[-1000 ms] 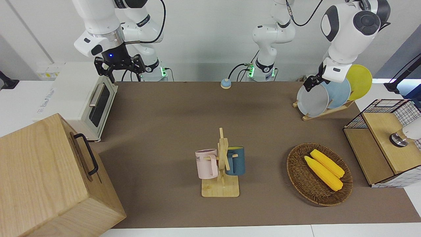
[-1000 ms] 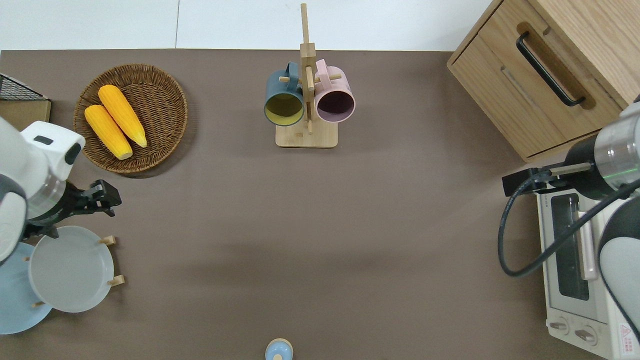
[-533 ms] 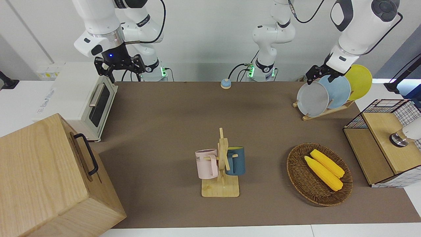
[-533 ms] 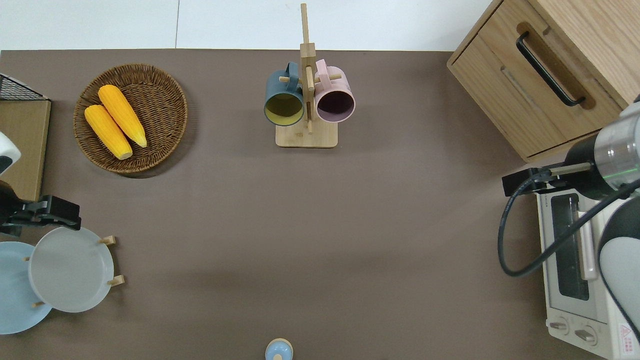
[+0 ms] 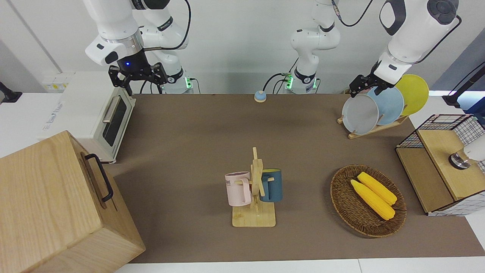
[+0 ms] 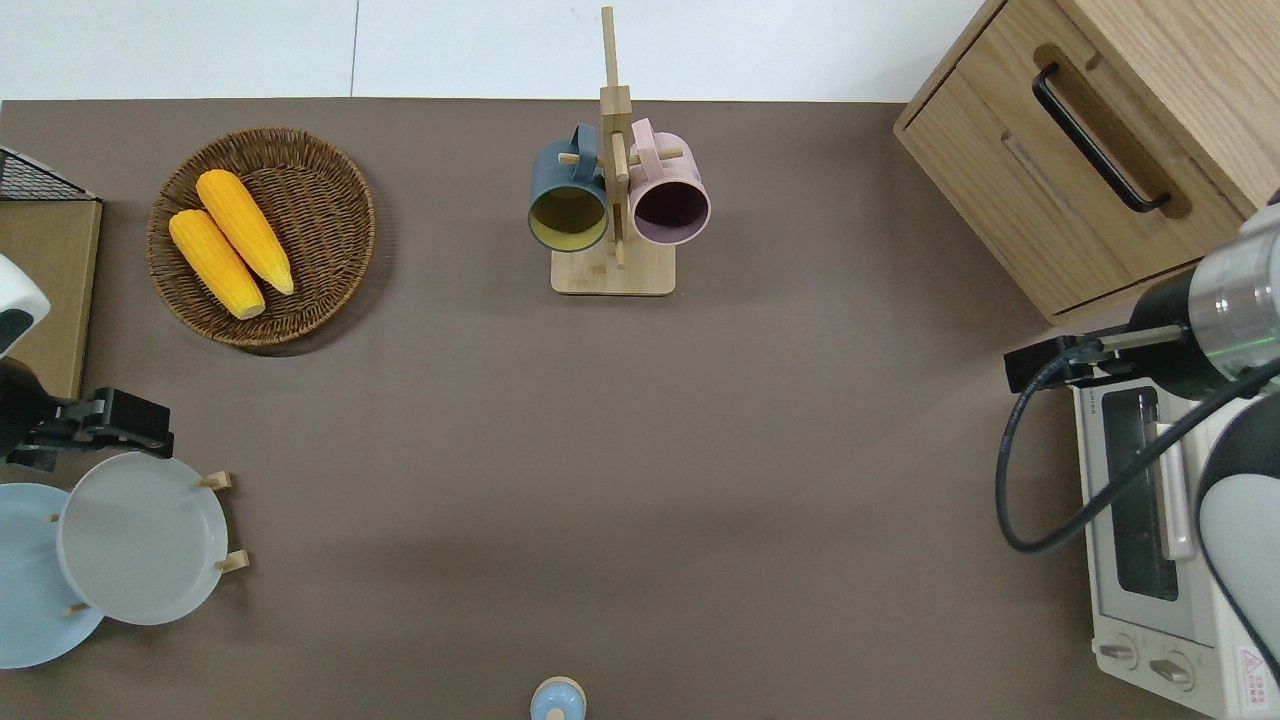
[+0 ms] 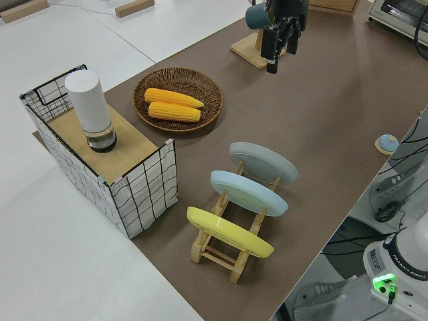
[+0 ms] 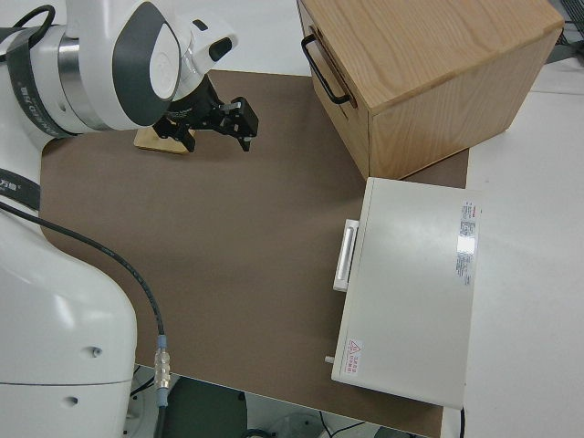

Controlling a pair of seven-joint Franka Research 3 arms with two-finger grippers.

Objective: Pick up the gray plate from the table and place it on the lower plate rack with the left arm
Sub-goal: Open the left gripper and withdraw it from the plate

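The gray plate [image 5: 360, 113] stands tilted in the lower plate rack [image 5: 373, 130], in the slot farthest from the yellow plate. It also shows in the overhead view [image 6: 140, 540] and the left side view [image 7: 263, 162]. The rack's pegs [image 6: 222, 481] and its base [image 7: 221, 253] show too. My left gripper [image 5: 365, 89] is open and empty, in the air well above the plate and off to its side, apart from it. It also shows in the overhead view [image 6: 90, 435] and the left side view [image 7: 279, 50]. My right gripper [image 5: 138, 77] is parked and open.
A light blue plate [image 5: 390, 106] and a yellow plate [image 5: 415, 93] stand in the same rack. Close by are a wicker basket [image 5: 341, 197] with two corn cobs and a wire crate [image 5: 439, 125]. A mug stand [image 5: 254, 212], a toaster oven [image 5: 110, 121] and a wooden cabinet [image 5: 57, 204] stand elsewhere.
My left gripper has risen a little. The plate stays in the rack. The right arm has not moved.
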